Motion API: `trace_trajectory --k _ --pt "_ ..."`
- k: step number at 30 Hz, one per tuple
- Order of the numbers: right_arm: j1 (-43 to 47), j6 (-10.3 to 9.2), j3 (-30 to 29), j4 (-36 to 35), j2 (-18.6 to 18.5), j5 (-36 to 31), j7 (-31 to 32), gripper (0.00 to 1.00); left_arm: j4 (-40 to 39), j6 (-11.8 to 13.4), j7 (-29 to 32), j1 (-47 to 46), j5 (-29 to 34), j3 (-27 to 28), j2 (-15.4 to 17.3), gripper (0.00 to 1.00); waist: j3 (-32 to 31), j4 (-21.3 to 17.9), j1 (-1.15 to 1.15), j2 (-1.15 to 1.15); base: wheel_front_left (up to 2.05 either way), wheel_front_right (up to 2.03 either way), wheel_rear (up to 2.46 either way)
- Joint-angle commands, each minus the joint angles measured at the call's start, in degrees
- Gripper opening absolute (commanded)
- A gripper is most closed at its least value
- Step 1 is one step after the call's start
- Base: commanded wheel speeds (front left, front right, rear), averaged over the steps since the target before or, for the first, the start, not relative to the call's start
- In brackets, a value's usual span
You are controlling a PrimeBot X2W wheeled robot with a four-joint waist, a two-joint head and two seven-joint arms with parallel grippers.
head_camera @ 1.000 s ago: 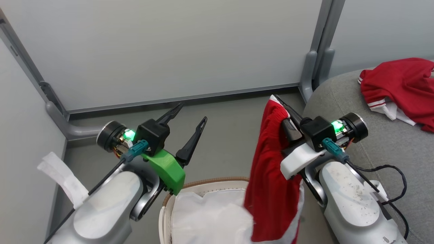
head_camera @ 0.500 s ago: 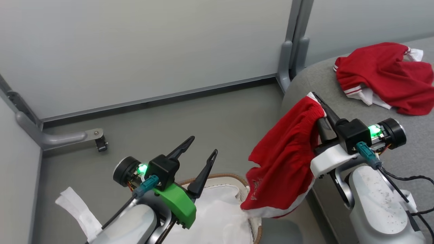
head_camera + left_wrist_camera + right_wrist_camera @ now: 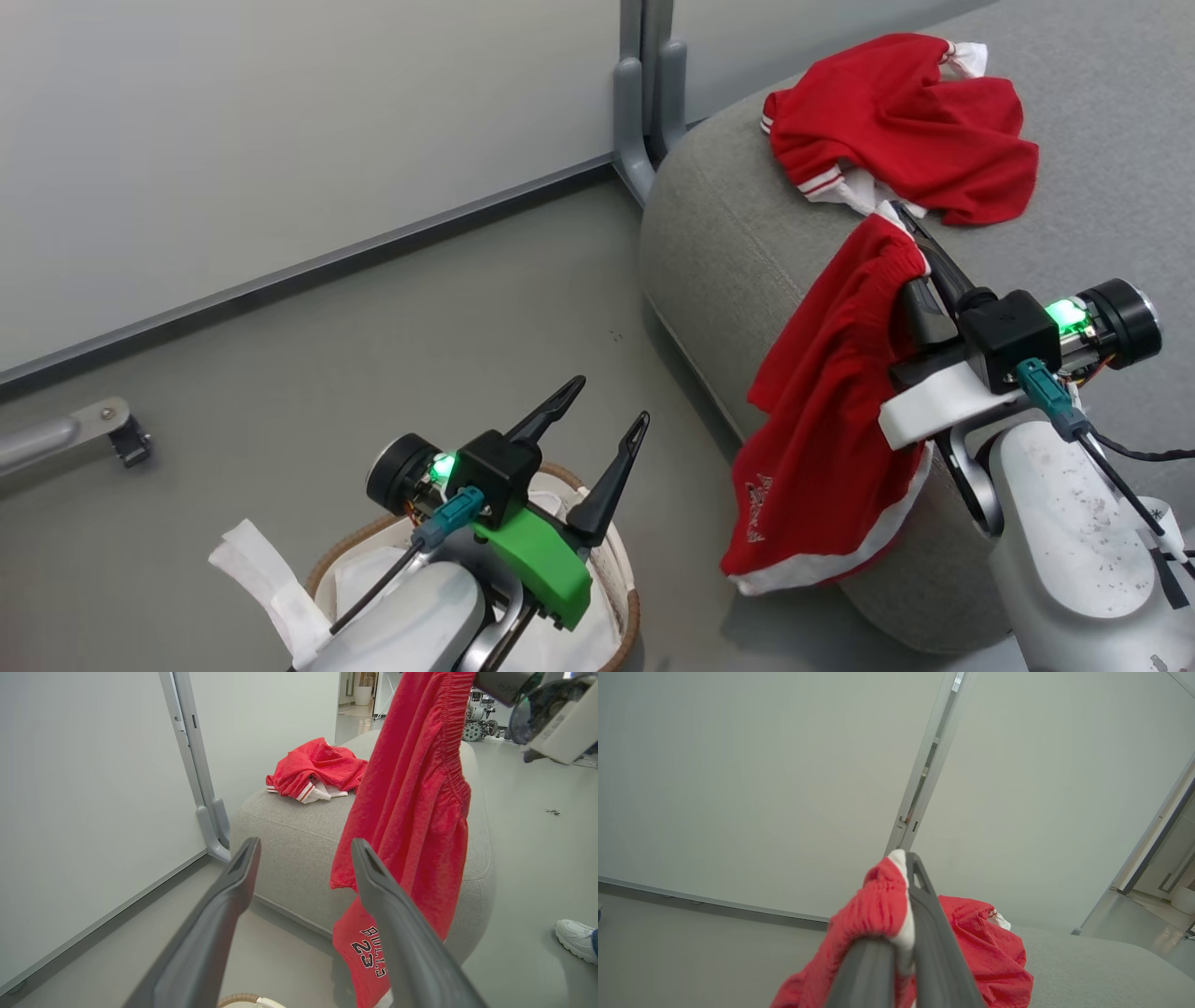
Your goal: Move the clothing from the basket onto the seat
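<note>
Right gripper [image 3: 906, 219] clamped on shorts [image 3: 831, 420] waistband, frame right. Shorts hang lengthwise before seat [image 3: 719, 233] edge, seat top beyond, upper right. Left gripper [image 3: 611, 399] open, empty, lower centre.

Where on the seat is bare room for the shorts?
Bare seat: between the jersey and the rounded near edge, and right of the jersey. Crowded: where it lies, and the side where the shorts hang.

Even, diffuse indoor light, bright in all views; a soft shadow lies on the floor [image 3: 373, 355] along the base of the seat [image 3: 728, 224], centre right. Wrist views stretch toward their edges, their bottom foreground blurred.
</note>
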Motion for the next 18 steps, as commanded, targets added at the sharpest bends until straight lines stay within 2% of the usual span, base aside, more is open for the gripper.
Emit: trace_trajectory --k 1,9,18 --pt "-0.4 -0.08 -0.1 -0.4 0.1 -0.1 -0.3 0.00 0.5 -0.3 -0.4 -1.1 0.4 0.2 -0.1 1.00 3.5 -4.3 0.00 0.00 0.00 0.00 0.00" --pt "-0.2 -0.08 -1.0 -0.8 -0.2 0.4 -0.3 0.00 2.4 -1.1 -0.8 -2.4 1.5 -0.2 -2.0 1.00 5.9 -6.6 0.00 0.00 0.00 0.00 0.00" --pt "-2.7 -0.08 -0.8 0.6 -0.3 0.7 0.4 0.00 2.7 -2.0 -1.0 -3.7 2.4 -0.2 -2.5 1.00 8.4 -5.5 0.00 0.00 0.00 0.00 0.00"
